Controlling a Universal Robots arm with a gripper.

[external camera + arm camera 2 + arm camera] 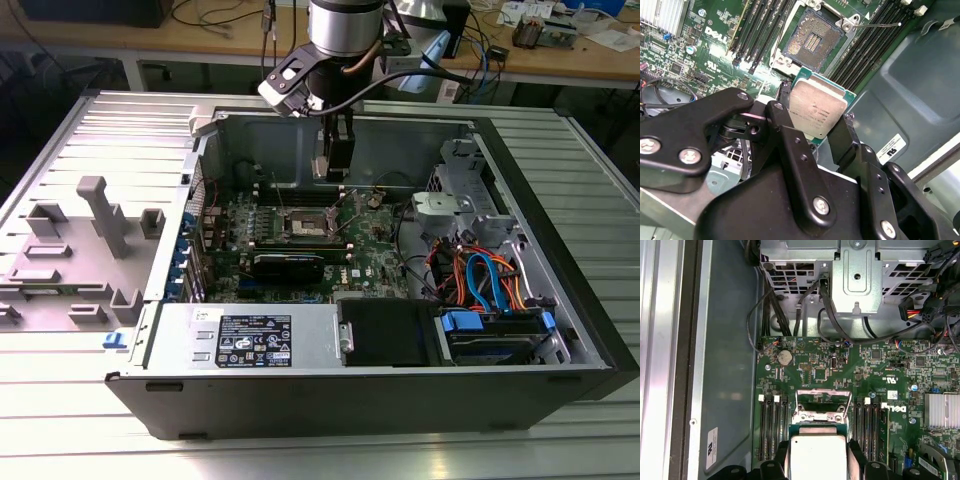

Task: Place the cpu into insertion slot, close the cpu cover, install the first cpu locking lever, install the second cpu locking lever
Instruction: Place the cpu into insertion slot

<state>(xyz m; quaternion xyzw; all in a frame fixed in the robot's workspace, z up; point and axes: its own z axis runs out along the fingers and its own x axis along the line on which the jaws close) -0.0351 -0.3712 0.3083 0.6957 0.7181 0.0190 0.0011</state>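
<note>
Robot gripper holding a processor chip above an open motherboard socket.

The black two-fingered gripper (815, 117) is pinching the small flat square cpu (820, 102), with its silvery-grey metal top, by two opposite edges, one finger pressing in from each side. Just ahead of the fingertips and apart from the chip, the square insertion slot (812, 42) is lying bare on the green motherboard (840, 370), showing its bed of gold contacts. The thin silver-grey metal frame of the cpu cover (820, 416) is standing raised beyond the slot. A thin wire locking lever (880, 24) is sticking out free. The work is looking barely begun: the chip is not yet seated, and the cover and both levers are waiting.
</note>
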